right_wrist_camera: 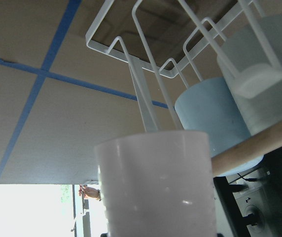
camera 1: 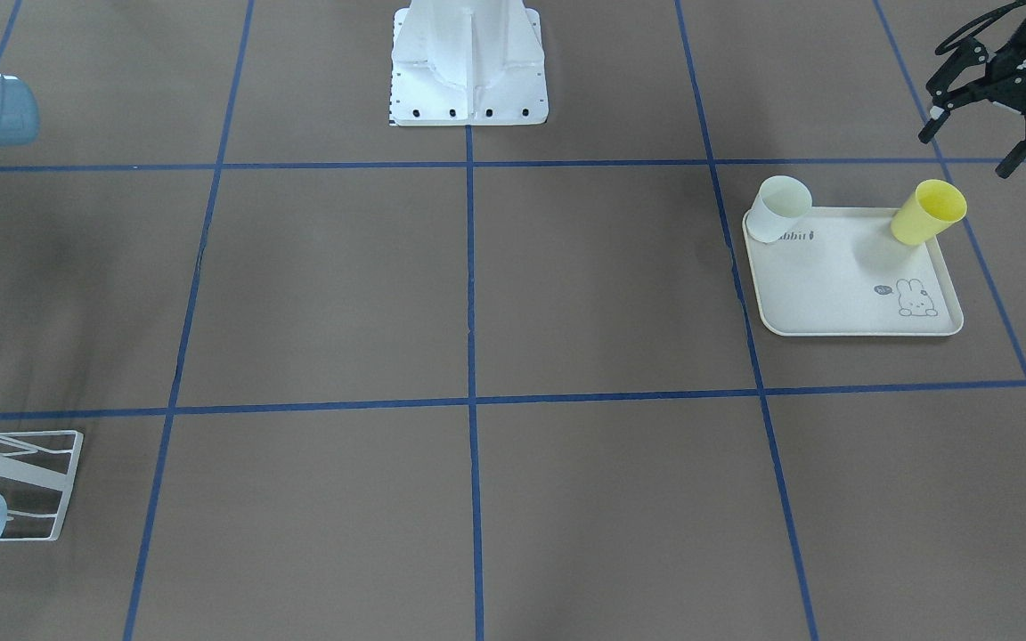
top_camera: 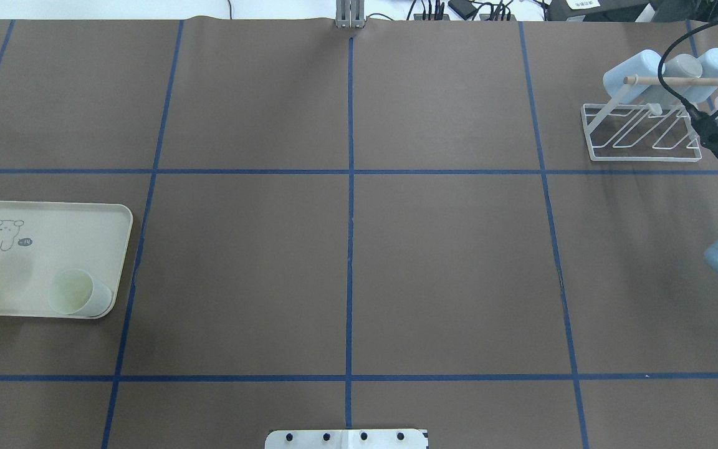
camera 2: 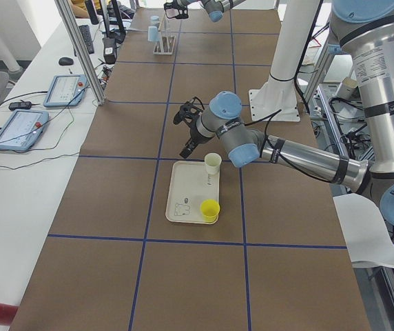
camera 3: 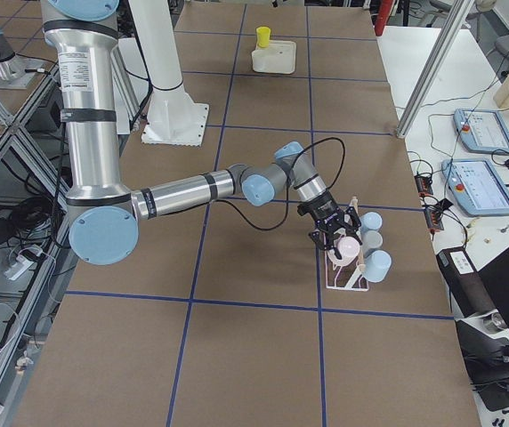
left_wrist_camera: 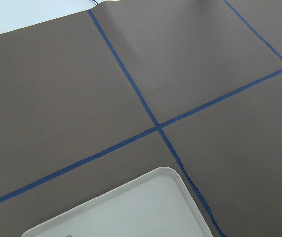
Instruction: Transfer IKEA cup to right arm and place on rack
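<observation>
On the near left of a brown table with blue tape lines lies a cream tray with a white cup and a yellow cup standing on it. The left gripper hangs in the air near the tray with its fingers spread wide, holding and touching nothing. The middle of the table shows only the tape grid. At the far right stands the rack, a white wire frame with slanted prongs and a wooden rod along its top; blue cups already rest on it. The right gripper reaches the rack from its near side, toward its right end, and carries the pink cup. In the right wrist view this cup fills the foreground, clear of the table, so it appears pinched in the gripper, though the fingers themselves are out of that frame; the side view shows them closed around it. The rack's prongs lie straight ahead of the cup, just beyond it, with a blue cup just beside it under the rod. Which way the cup's mouth faces, and whether it already touches a prong, cannot be told. The hand-over looks done; only the right arm is near the rack, and what remains is likely setting the cup on a free prong.
</observation>
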Tool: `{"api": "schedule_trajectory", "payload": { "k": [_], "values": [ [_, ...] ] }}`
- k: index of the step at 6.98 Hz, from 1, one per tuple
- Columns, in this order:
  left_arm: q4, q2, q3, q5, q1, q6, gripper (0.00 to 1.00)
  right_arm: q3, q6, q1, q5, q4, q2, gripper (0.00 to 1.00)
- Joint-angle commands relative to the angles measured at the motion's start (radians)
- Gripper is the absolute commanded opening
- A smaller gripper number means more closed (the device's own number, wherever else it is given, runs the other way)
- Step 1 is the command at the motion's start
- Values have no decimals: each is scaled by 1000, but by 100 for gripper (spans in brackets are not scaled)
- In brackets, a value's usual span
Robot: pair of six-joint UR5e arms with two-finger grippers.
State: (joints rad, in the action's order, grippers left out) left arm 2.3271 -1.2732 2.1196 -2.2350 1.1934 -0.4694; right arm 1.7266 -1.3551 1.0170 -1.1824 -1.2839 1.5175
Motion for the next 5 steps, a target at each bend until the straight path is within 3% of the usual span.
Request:
{"api": "schedule_trajectory", "payload": {
  "k": [1,2,4,5],
  "values": [
    [0,0,-1,0,0,0,100,-8,-7,-9,18,0,-2,26],
    [0,0,0,0,0,0,100,-12,-9,-12,21,0,-7,38],
    [0,0,-1,0,0,0,100,-18,-1,-14,21,0,-11,78],
    [0,0,-1,0,0,0,100,-18,-1,-14,21,0,-13,87]
  ]
}}
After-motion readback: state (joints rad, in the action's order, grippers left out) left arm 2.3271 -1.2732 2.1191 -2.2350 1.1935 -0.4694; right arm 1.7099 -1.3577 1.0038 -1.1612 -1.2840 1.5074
